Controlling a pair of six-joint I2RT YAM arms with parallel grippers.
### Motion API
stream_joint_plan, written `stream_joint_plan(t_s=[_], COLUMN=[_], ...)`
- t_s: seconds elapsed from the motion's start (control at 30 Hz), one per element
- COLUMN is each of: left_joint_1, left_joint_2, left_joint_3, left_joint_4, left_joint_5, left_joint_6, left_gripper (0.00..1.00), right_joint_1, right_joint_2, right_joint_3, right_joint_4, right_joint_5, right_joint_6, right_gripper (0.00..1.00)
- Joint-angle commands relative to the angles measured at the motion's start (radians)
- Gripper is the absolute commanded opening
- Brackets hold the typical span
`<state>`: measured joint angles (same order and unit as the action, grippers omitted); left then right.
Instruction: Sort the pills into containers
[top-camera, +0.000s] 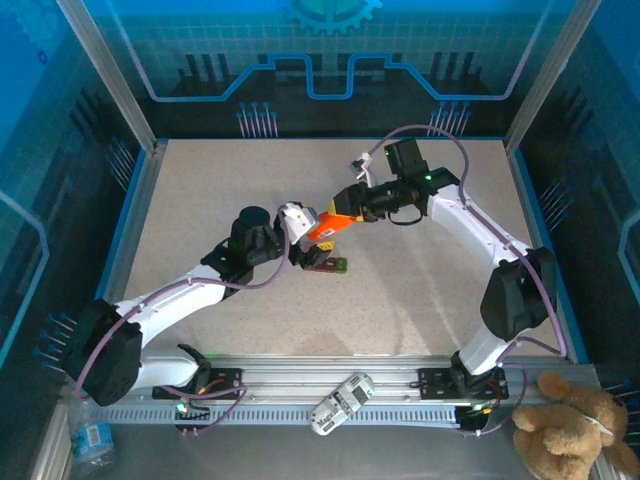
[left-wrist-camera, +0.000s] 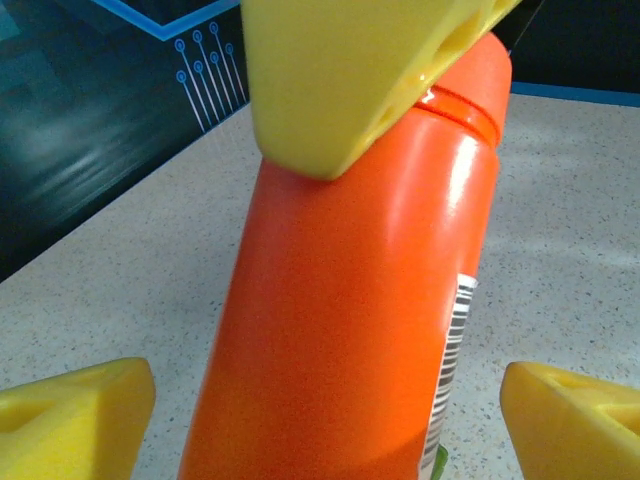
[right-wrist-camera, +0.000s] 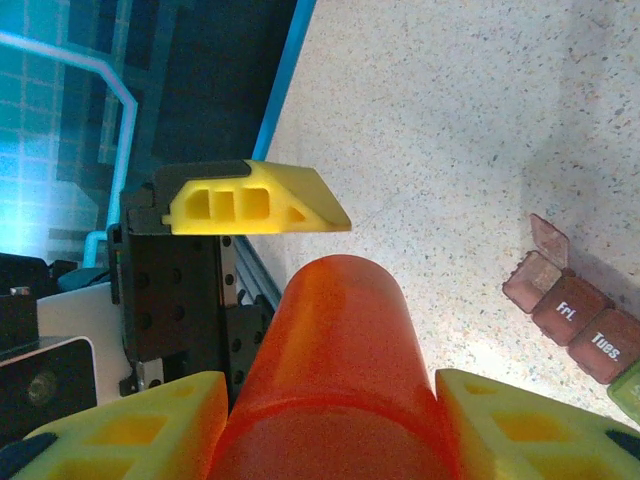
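You had a glossy, smooth orange plastic bottle (left-wrist-camera: 340, 330), a matt speckled table (top-camera: 200, 200) and translucent dark-red plastic containers (right-wrist-camera: 572, 310).

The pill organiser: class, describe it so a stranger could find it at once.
On the speckled table, look to the middle for the tilted orange bottle. Just on its near side lies the pill organiser, flat on the surface. Unlike the round bottle, it is a low dark red strip of joined compartments with one green end.

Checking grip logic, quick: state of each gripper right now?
Left gripper: open, fingers either side of the orange bottle, not touching.
Right gripper: closed, holding the orange bottle.
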<state>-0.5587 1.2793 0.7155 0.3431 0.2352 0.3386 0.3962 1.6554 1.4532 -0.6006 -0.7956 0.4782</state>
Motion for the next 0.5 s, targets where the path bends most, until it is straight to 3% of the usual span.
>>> stream_joint_plan(t_s=[0.0,0.47], left_joint_1=[-0.010,-0.016], left_joint_2=[0.018,0.032], left_joint_3=[0.030,0.044], left_joint_4=[0.013,0.019], left_joint_5=[0.014,0.018], left_joint_6=[-0.019,-0.045], left_gripper=[0.87,0.73], right_joint_1=[0.019,0.029], right_joint_2=[0.001,0.013], right_joint_3=[-0.005,-0.018], right_joint_4=[0.041,0.065], right_joint_5=[-0.047,-0.056], right_joint_6=[0.025,0.043], right_gripper=[0.35,0.33])
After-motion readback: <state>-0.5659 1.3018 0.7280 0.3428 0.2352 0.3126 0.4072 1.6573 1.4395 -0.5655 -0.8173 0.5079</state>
